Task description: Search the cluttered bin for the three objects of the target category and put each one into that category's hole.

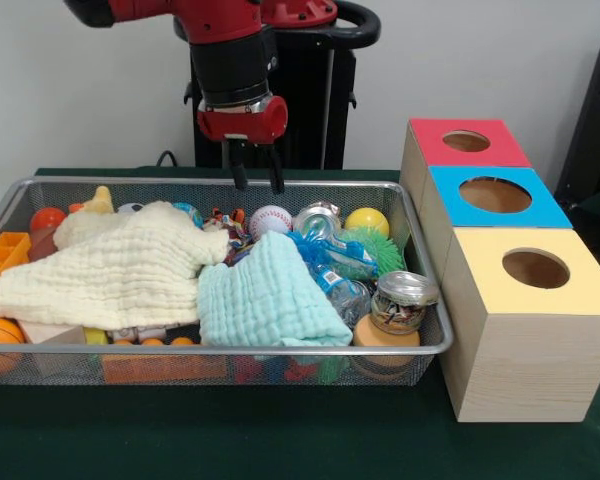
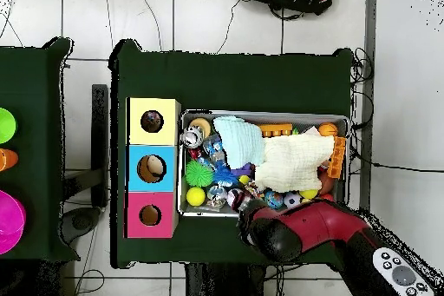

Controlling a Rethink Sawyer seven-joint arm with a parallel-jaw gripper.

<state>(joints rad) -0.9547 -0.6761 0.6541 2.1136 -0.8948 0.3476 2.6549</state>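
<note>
The wire mesh bin (image 1: 280, 351) is full of mixed objects. One knotted bundle of coloured rope (image 1: 230, 222) peeks out at the far side, between a cream cloth (image 1: 120, 270) and a baseball (image 1: 270, 219). No other rope bundle shows; the cloths cover much of the bin. My gripper (image 1: 257, 172) is open and empty. It hangs just above the bin's far rim, a little behind the rope bundle. The blue-topped box with its round hole (image 1: 495, 194) stands right of the bin, between the red and yellow boxes. In the overhead view my arm (image 2: 290, 227) hides the gripper.
A teal cloth (image 1: 265, 300), a spiky green ball (image 1: 372, 248), a yellow ball (image 1: 366, 221), a can (image 1: 317, 220), crinkly plastic (image 1: 332, 266) and a jar (image 1: 403, 300) fill the bin's right half. The red-topped box (image 1: 467, 142) and the yellow-topped box (image 1: 535, 268) flank the blue one.
</note>
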